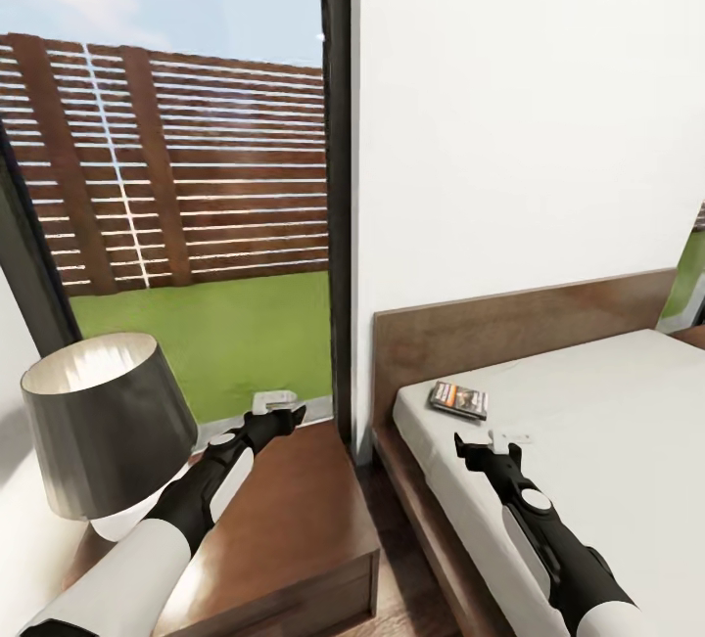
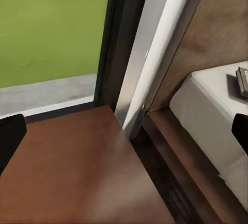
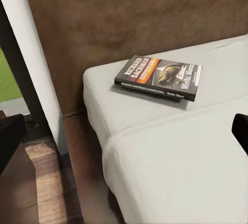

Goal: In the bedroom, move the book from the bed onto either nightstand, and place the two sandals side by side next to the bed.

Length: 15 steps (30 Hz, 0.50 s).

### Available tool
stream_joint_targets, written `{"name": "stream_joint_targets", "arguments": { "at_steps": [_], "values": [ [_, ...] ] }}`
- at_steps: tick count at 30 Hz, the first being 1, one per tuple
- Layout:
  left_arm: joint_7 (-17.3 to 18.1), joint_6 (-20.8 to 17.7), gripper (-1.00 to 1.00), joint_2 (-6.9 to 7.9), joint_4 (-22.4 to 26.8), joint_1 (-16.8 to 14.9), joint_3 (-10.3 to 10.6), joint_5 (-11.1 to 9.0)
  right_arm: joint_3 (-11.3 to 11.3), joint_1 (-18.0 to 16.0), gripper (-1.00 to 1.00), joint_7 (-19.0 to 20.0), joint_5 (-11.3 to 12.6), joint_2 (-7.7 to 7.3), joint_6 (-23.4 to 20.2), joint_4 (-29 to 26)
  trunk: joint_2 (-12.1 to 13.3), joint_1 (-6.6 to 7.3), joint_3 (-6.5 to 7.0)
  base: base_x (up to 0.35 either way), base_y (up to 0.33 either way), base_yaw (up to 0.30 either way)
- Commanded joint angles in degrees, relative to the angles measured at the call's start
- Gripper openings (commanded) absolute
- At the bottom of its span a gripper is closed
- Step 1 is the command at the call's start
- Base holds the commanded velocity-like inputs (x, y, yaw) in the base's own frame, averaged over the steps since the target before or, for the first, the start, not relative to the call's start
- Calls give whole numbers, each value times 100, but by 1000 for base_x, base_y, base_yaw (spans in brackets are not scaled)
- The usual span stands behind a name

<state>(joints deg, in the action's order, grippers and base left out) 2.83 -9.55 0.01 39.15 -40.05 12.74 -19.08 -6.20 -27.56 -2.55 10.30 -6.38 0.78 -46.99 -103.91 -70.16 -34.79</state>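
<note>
White walls and a tall dark-framed window [image 1: 196, 206] fill the far side of what we see, with grass and a slatted fence beyond the glass. To the right lies the bed [image 1: 607, 441], its off-white mattress cut off by the right and near edges of our head view, its wooden headboard against the wall. At left stands the nightstand [image 1: 294, 520], partly hidden by our left arm and by a grey-shaded lamp [image 1: 103, 422] whose base is cropped. Near the mattress's far left corner rests the book [image 1: 458, 400], flat, title lettering too small for us to read fully. Our right gripper [image 1: 490, 443] hovers near it, jaws spread wide. Our left gripper [image 1: 279, 407] hangs over the nightstand's far edge, fingers also apart.
</note>
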Motion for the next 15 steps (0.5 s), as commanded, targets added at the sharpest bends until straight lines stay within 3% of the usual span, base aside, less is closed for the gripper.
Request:
{"name": "stream_joint_targets", "arguments": {
  "at_steps": [1,6,15],
  "values": [
    [5,-32,100,0,6,-3,1,-35,-30,-4,100,-27,60,-9,9,-2,-3,1,-6,28,0,0],
    [7,-37,100,0,7,-3,1,-28,-27,-4,100,-27,60,-8,9,-3,-3,1,-6,163,0,0],
    [7,-32,100,-1,6,-3,1,-26,-22,-4,100,-27,60,-13,10,-3,-3,1,-6,294,0,0]
  ]
}}
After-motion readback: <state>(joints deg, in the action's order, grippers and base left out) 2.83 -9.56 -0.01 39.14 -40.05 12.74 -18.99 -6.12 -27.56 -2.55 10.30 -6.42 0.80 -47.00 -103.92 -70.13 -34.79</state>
